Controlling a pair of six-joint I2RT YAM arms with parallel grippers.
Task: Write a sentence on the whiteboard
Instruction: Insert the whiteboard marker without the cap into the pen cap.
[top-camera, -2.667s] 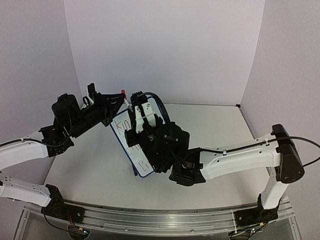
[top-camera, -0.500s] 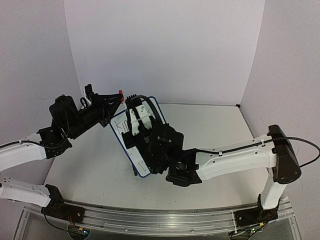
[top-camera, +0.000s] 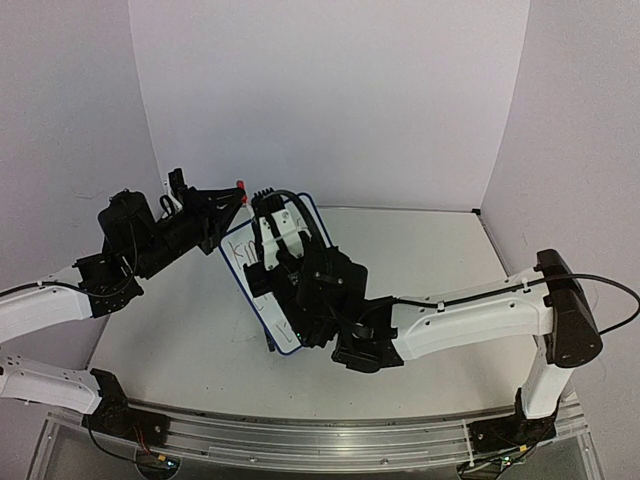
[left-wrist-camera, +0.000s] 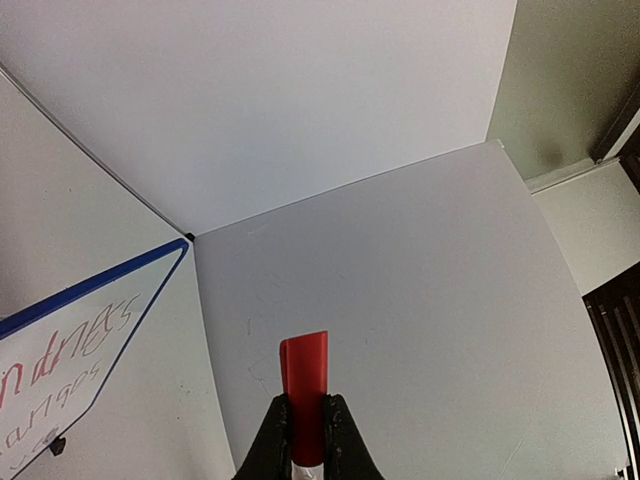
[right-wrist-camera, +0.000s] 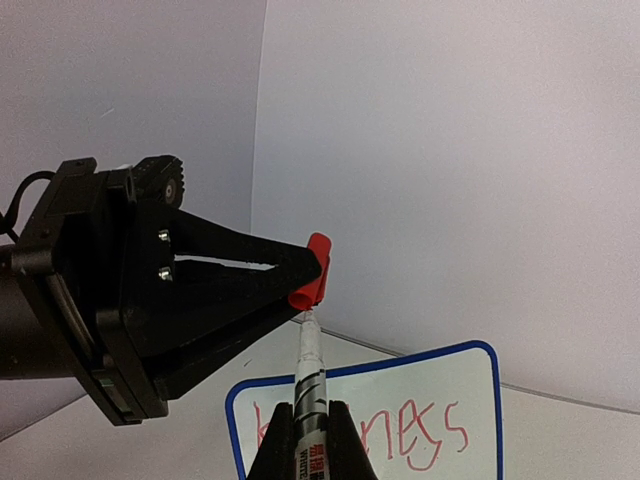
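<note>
— Our left pincer is clamped on the red cap. Our right pincer grips the marker, nib right at the cap's mouth.

— And the whiteboard?

— It stands on the surface between our arms, under our right wrist, the sentence in red on it.

— Then we're capping, we judge. If the nib meets the rim off-axis, the marker could twist in our grip or the cap pop loose.

— And if our right wrist sags, we could knock the board over or smear the writing.
</note>
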